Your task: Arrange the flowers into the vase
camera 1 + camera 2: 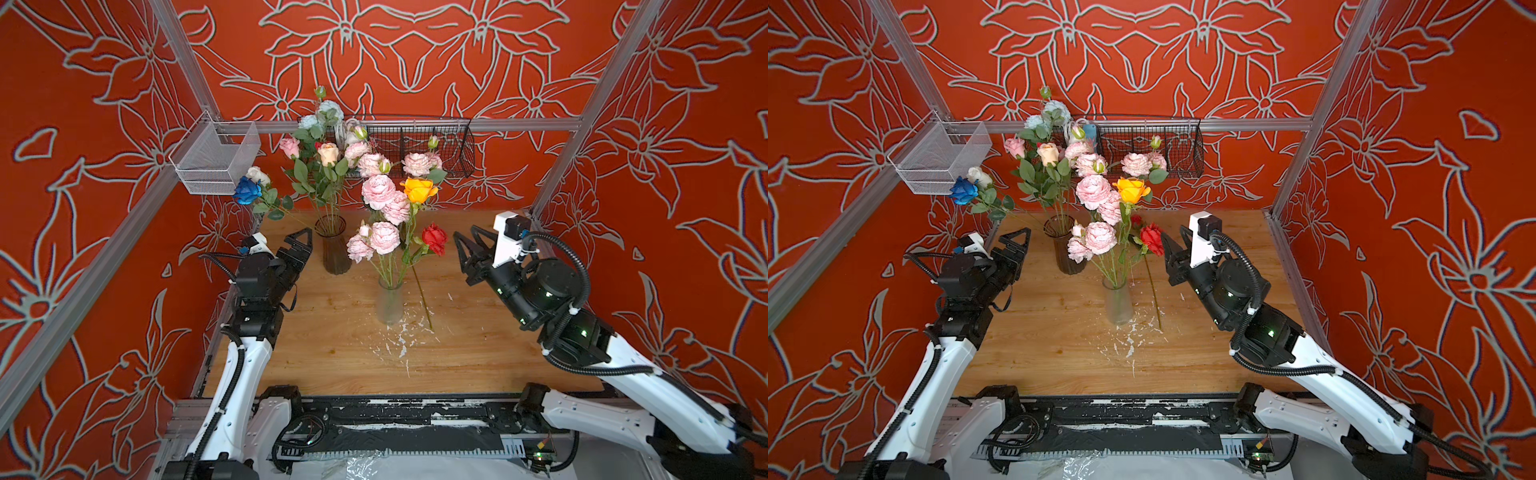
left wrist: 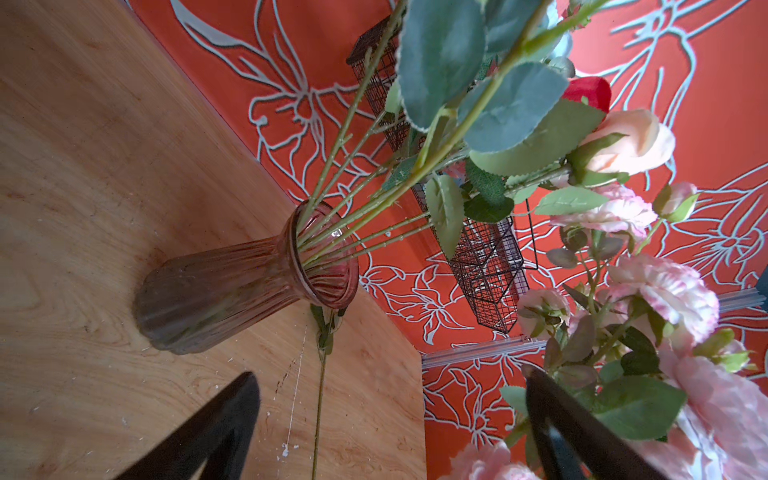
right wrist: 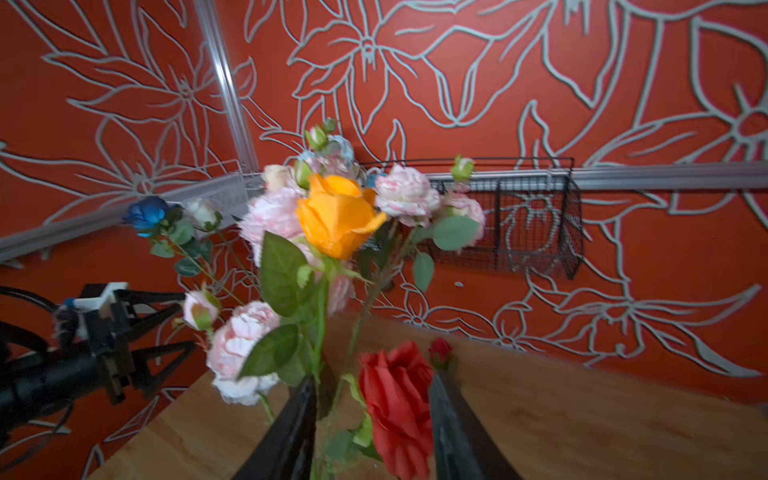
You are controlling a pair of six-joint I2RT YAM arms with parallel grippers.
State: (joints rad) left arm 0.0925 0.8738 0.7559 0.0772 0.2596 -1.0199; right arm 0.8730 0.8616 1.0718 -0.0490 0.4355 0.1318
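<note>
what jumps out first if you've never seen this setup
The red wallpaper with big grey flower outlines covers every wall. Mid-table, a clear vase holds pink peonies and an orange-yellow rose; a red rose leans beside them, and another lies on the wooden table outside the vase. A darker vase of flowers stands behind.

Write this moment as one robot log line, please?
left gripper: open | right gripper: open, by red rose | another red rose: outside clear vase

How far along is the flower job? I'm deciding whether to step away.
Done: the dark vase and clear vase each hold flowers. In hand: nothing; the left gripper and right gripper are open, the right near the red rose. Left: another red rose lies outside the clear vase, on the table.
</note>
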